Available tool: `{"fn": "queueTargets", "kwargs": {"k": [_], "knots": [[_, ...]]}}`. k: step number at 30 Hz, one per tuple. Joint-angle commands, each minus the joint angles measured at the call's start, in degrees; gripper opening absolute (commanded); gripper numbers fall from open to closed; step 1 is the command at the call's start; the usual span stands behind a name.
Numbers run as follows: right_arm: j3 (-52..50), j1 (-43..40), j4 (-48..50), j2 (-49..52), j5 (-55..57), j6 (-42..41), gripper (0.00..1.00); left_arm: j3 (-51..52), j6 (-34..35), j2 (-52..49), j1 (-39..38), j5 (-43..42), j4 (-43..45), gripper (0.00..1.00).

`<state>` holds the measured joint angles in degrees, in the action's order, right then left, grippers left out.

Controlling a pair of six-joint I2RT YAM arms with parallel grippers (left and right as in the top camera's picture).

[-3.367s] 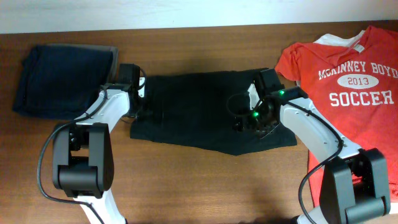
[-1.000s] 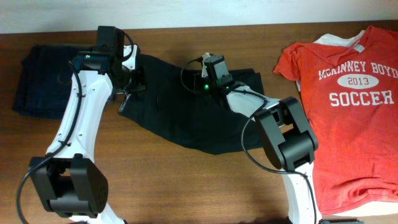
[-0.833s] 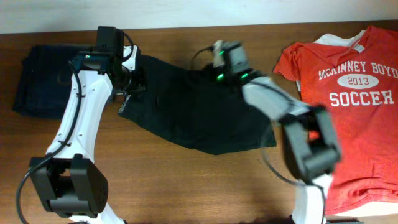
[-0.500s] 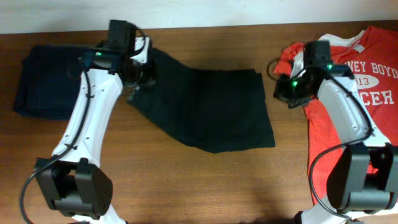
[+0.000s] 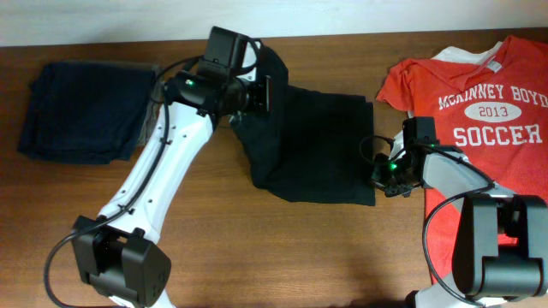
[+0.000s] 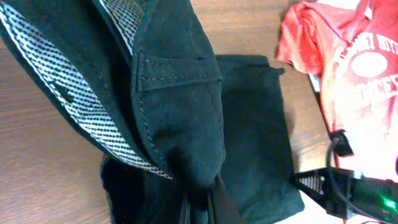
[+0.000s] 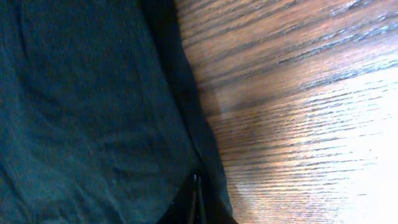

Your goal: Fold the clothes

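Observation:
The black shorts (image 5: 318, 150) lie in the middle of the table, their left end lifted and doubled over to the right. My left gripper (image 5: 260, 92) is shut on that raised end. In the left wrist view the fabric (image 6: 180, 112) hangs bunched between the closed jaws of my left gripper (image 6: 203, 202), and the whitish dotted inner waistband (image 6: 68, 93) shows. My right gripper (image 5: 379, 177) is shut, low at the shorts' lower right edge. In the right wrist view its closed tips (image 7: 196, 190) sit right on the border of the dark cloth (image 7: 93, 112). I see no fabric between them.
A red T-shirt (image 5: 488, 128) with white SOCCER lettering lies at the right, under the right arm. A folded navy garment (image 5: 81, 111) lies at the far left. Bare wooden table (image 5: 257, 248) runs along the front. The right arm's black end (image 6: 348, 186) shows in the left wrist view.
My left gripper has carried the shorts' left end rightwards, folding it over the rest. My right gripper has come off the T-shirt's side down to the shorts' lower right edge.

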<state>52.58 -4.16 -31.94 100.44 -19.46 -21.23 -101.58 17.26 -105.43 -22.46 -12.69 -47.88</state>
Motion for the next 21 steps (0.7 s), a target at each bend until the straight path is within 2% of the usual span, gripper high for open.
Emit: {"fn": "queueTargets", "kwargs": {"k": [1,9,14,17,21], "knots": [[-3.04,0.13,-1.88,2.05,1.86,-0.70,0.04,-1.44,1.16,-1.60,-2.93,-1.27,0.61,0.05],[-3.02,0.11,-1.88,2.03,0.55,-0.70,0.04,-1.44,1.18,-10.01,-6.62,-1.07,1.40,0.04],[-3.02,0.11,-1.88,2.03,0.55,-0.70,0.05,-1.44,5.44,-10.73,-8.92,-1.95,6.34,0.05],[-3.02,0.11,-1.88,2.03,0.55,-0.70,0.04,-1.44,5.44,-10.73,-10.78,-2.14,7.56,0.05],[-3.02,0.11,-1.88,2.03,0.55,-0.68,0.05,-1.44,5.46,-10.95,-11.15,-1.53,8.94,0.12]]}}
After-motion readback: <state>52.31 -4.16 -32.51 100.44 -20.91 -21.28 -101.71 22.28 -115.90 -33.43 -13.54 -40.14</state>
